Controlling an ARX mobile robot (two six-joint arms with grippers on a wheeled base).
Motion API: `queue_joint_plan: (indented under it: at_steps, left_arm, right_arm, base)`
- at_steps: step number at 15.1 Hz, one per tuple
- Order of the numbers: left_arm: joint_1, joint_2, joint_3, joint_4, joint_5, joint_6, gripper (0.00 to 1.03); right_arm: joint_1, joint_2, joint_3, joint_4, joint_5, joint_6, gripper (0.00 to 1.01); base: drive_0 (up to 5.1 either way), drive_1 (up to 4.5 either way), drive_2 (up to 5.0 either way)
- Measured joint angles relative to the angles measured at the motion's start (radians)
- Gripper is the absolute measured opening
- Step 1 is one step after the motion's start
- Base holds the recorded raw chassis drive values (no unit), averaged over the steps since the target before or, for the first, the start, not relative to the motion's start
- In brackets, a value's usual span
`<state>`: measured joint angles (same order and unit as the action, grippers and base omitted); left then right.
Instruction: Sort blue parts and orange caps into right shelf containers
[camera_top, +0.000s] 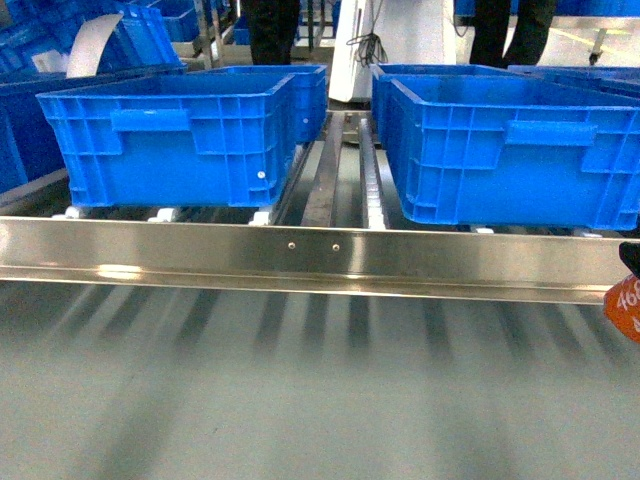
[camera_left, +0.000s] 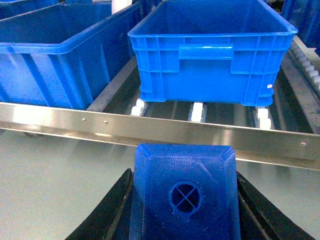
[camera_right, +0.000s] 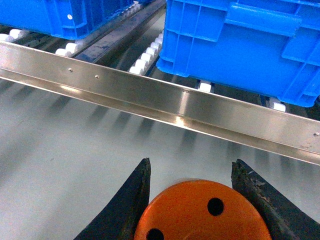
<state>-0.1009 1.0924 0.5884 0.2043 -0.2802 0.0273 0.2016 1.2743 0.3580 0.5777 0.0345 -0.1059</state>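
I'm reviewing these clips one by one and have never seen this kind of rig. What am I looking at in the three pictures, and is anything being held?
A wheeled robot with two arms faces a roller shelf behind a steel rail. The head camera shows the left crate and right crate, both large and blue. The other two pictures come from cameras on each wrist. The left hand grips a small blue part between dark fingers. The right hand grips an orange cap, also glimpsed at the head view's right edge. Neither item is in a crate yet.

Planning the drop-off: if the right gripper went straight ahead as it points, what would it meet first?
Probably the shiny steel front rail, then the big blue ribbed plastic crate behind it; depth is unclear. The right gripper holds the round orange cap.
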Motion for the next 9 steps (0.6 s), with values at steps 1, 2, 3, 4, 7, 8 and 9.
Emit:
queue_joint_plan:
  at_steps: [1, 2, 3, 4, 7, 8, 9]
  left_arm:
    - [0.000, 0.000, 0.000, 0.002, -0.001, 0.000, 0.45]
    - [0.000, 0.000, 0.000, 0.003, 0.000, 0.000, 0.45]
    - [0.000, 0.000, 0.000, 0.003, 0.000, 0.000, 0.45]
    - [0.000, 0.000, 0.000, 0.002, 0.000, 0.000, 0.45]
    - [0.000, -0.003, 0.000, 0.004, 0.000, 0.000, 0.45]
    - [0.000, -0.003, 0.000, 0.004, 0.000, 0.000, 0.45]
    - [0.000, -0.003, 0.000, 0.005, -0.001, 0.000, 0.45]
  right_arm:
    - [0.000, 0.000, 0.000, 0.000, 0.000, 0.000, 0.43]
    - [0.000, 0.000, 0.000, -0.001, 0.000, 0.000, 0.43]
    - [0.000, 0.000, 0.000, 0.000, 0.000, 0.000, 0.43]
    - [0.000, 0.000, 0.000, 0.001, 0.000, 0.000, 0.43]
    - [0.000, -0.001, 0.000, 0.002, 0.000, 0.000, 0.43]
    - [0.000, -0.001, 0.000, 0.000, 0.000, 0.000, 0.43]
    - [0.000, -0.001, 0.000, 0.000, 0.000, 0.000, 0.43]
  base:
    - [0.0, 0.00, 0.0]
    - [0.0, 0.00, 0.0]
    - [0.0, 0.00, 0.0]
    - [0.0, 0.00, 0.0]
    - [0.0, 2.76, -2.7]
    - [0.0, 4.09, -4.0]
    - [0.0, 4.09, -4.0]
